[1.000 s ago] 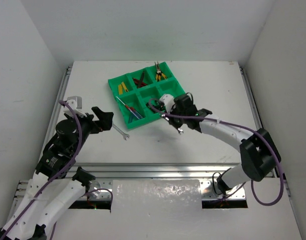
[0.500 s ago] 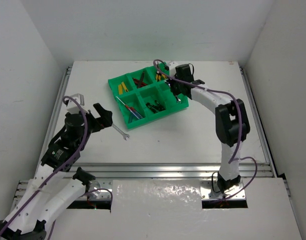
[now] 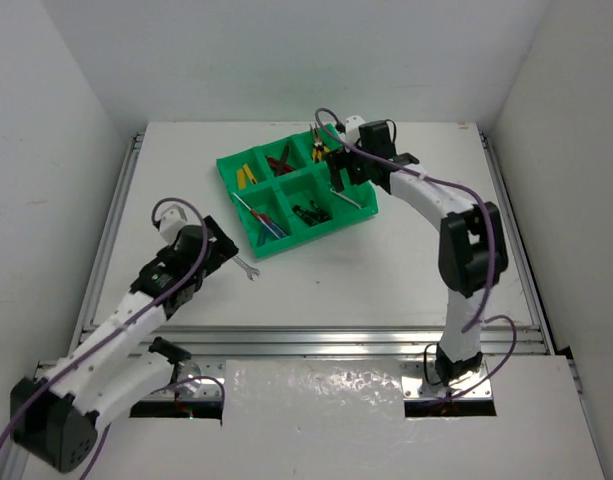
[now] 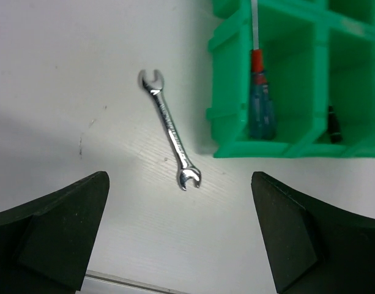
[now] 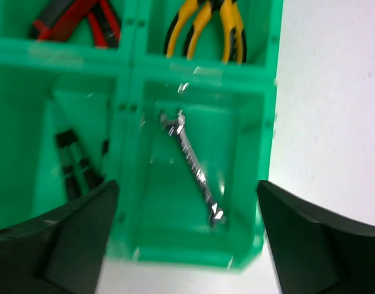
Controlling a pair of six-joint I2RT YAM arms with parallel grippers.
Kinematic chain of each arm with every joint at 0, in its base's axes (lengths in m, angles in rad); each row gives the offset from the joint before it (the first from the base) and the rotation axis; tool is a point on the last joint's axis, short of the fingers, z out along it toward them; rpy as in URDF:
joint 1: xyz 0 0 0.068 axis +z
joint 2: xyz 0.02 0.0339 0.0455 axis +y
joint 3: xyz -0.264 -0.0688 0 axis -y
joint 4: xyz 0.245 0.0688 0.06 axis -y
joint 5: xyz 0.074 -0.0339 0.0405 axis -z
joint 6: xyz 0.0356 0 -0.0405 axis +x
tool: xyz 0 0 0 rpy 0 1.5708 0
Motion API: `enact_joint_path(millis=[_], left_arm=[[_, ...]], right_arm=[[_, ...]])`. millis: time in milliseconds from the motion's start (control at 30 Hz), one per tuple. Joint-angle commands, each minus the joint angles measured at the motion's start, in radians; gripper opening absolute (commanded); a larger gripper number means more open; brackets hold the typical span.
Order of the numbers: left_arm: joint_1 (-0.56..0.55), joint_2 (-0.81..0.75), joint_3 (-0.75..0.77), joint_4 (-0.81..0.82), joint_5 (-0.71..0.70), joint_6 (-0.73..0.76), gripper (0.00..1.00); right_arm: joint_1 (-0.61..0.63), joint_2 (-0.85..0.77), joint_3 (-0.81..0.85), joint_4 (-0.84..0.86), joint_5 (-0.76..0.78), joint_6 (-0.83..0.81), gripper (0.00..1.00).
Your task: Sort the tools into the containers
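Observation:
The green tray point(image 3: 286, 243) of containers stands at the table's middle back. One silver wrench point(image 3: 246, 268) lies on the table just in front of the tray's near left corner. My left gripper point(image 3: 224, 250) hovers open beside it; in the left wrist view the wrench point(image 4: 170, 130) lies ahead of the wide-apart left gripper point(image 4: 180, 211). My right gripper point(image 3: 338, 172) hangs open over the tray's near right compartment. A second wrench point(image 5: 193, 165) lies loose in that compartment, below the right gripper point(image 5: 187, 236).
Other compartments hold yellow-handled pliers point(image 5: 205, 24), red-handled tools point(image 5: 77, 18), dark tools point(image 5: 77, 165) and screwdrivers point(image 4: 260, 104). The tray wall point(image 4: 227, 122) rises right of the loose wrench. Metal rails run along the table's left, right and near edges.
The right gripper carried a wrench from the table's middle to the tray, opened and let it drop into the near right compartment. The left arm lowered toward the wrench on the table.

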Motion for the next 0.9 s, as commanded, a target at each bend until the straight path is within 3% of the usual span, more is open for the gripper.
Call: enact_joint_path(millis=[0,200,433,567,767,867], left_arm=[[0.01,0.158,0.01,0.129,-0.044,-0.133,1.0],[0.025,0.552,0.225,-0.02,-0.11,-0.276,0.94],[0.057,0.767,0.399,-0.088,-0.067,-0.319,0.89],[0.076,0.885,0.485,-0.196,-0.06,-0.363,0.83],[0.084,0.951,0.479,-0.161,-0.017,-0.382,0.76],[0.084,0.99,0.484,-0.163,0.002,-0.383,0.68]], right_arm=[[0.021,-0.262,-0.125,0.035,-0.037,0.077,0.99],[0.033,-0.531,-0.404,-0.029,0.009,0.27,0.99],[0.033,-0.64,-0.608,-0.041,-0.086,0.338,0.99],[0.033,-0.674,-0.628,-0.039,-0.089,0.342,0.99],[0.033,-0.692,-0.625,-0.039,-0.117,0.341,0.99],[0.033,-0.692,-0.634,-0.027,-0.13,0.345,0.99]])
